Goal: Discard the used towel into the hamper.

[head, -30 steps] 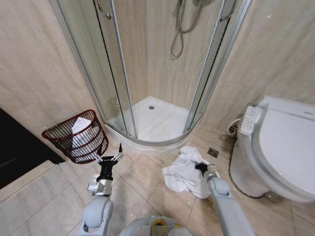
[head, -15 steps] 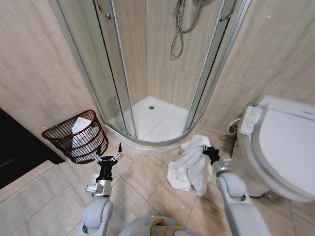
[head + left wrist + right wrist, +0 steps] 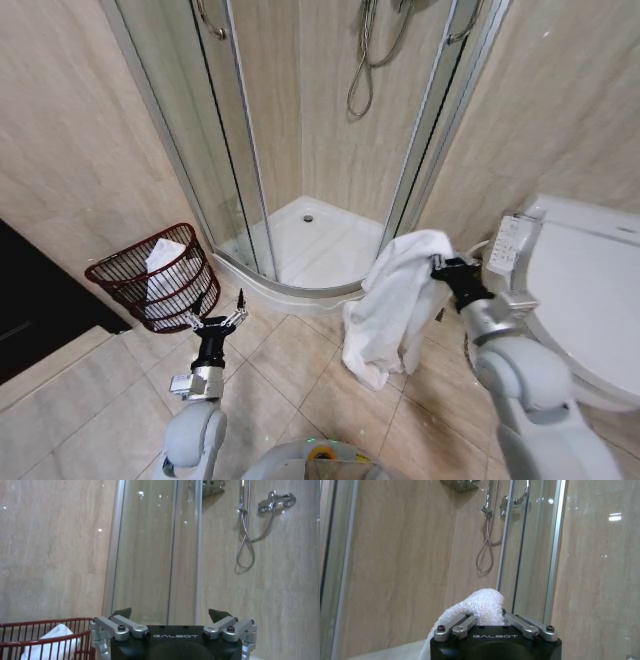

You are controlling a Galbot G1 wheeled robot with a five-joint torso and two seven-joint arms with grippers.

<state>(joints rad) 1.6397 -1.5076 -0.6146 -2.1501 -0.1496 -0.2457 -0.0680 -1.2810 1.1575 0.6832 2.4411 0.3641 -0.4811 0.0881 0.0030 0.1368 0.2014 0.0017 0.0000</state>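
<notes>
A white towel [image 3: 392,303] hangs clear of the floor, in front of the shower's glass corner. My right gripper [image 3: 438,266] is shut on its top fold; in the right wrist view the towel [image 3: 479,605] bulges out between the fingers. The hamper [image 3: 153,278], a reddish-brown openwork basket, stands on the floor at the left against the wall, with white cloth inside. My left gripper [image 3: 217,322] is open and empty, held low just right of the hamper; the hamper's rim [image 3: 44,623] shows beside the gripper's fingers [image 3: 122,612] in the left wrist view.
A curved glass shower enclosure [image 3: 300,150] with a white tray [image 3: 305,245] stands straight ahead. A white toilet [image 3: 575,300] with a side control panel is at the right. A dark doorway is at the far left. Tiled floor [image 3: 285,375] lies between hamper and towel.
My right gripper has lifted the towel off the floor and risen up and to the right. The towel now hangs free. The left arm has barely moved.
</notes>
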